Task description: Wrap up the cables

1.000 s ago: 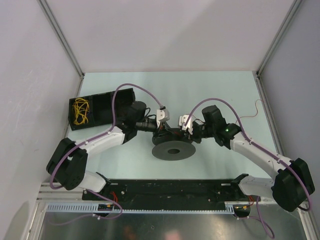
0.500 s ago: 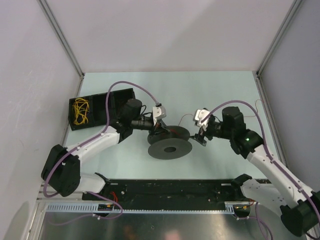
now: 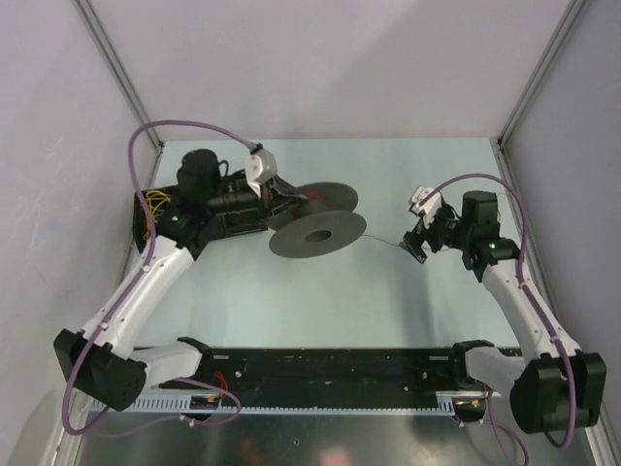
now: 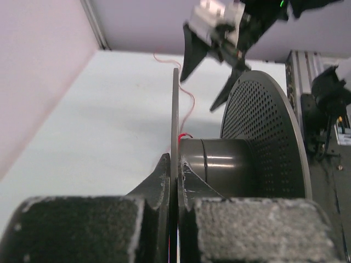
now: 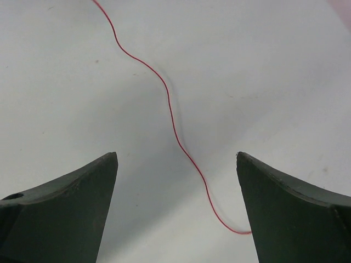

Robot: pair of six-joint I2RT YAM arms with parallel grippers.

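Observation:
The dark grey spool [image 3: 315,234] hangs tilted above the table at mid-left, and my left gripper [image 3: 281,199] is shut on the thin edge of one flange [image 4: 176,120]. The left wrist view shows the spool's core [image 4: 219,159] and its perforated far flange [image 4: 263,137]. A thin red cable [image 3: 386,240] runs from the spool toward my right gripper [image 3: 419,243]. That gripper is open well above the table. The cable [image 5: 173,123] lies curly on the surface between its two fingers, and neither finger [image 5: 66,203] visibly touches it.
A black tray [image 3: 144,238] holding yellow bands sits at the far left, partly under the left arm. A black rail [image 3: 330,364] runs along the near edge. Grey walls close in the table on three sides.
The left arm has carried the spool up and to the back left. The right gripper has opened, let go of the cable and drawn away to the right.

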